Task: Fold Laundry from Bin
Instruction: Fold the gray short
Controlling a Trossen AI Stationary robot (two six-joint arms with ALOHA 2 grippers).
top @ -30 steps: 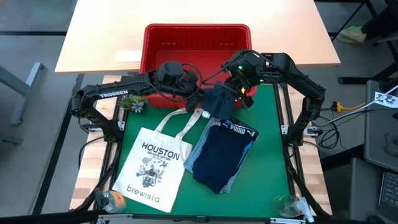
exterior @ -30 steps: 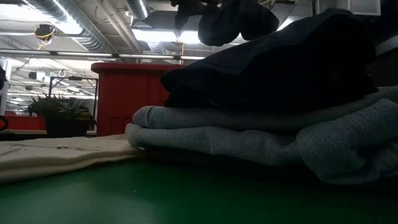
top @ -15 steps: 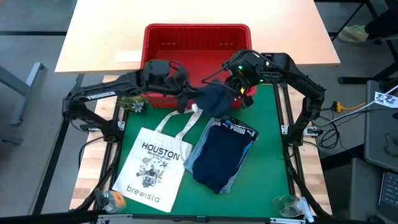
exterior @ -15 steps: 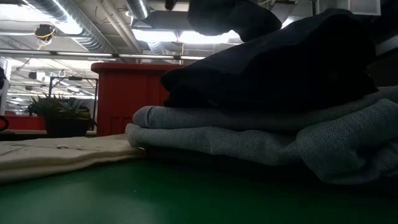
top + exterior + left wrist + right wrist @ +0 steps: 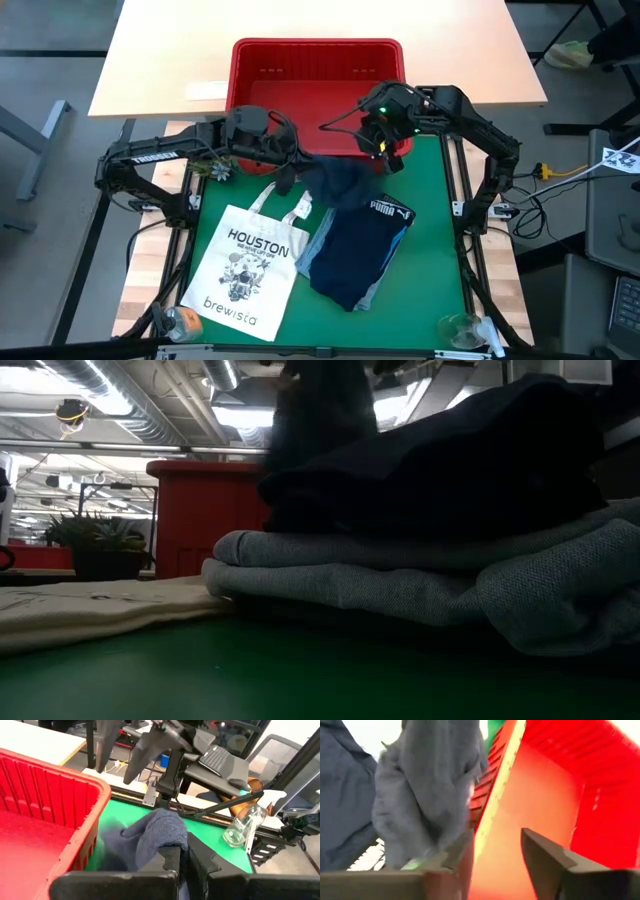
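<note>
The dark blue garment (image 5: 335,182) hangs just in front of the red bin (image 5: 315,70), above the green surface (image 5: 430,250). The left claw (image 5: 283,160) is clamped on one corner. The right claw (image 5: 380,150) stands parted beside it, holding nothing. Gripped at one point, the cloth may bunch, or drape onto the folded stack (image 5: 355,250) and disturb it.

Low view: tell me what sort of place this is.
Probably an open-plan lab or workshop: bare ceiling ducts and strip lights overhead, a potted plant behind, and a red bin behind the green work mat.
</note>
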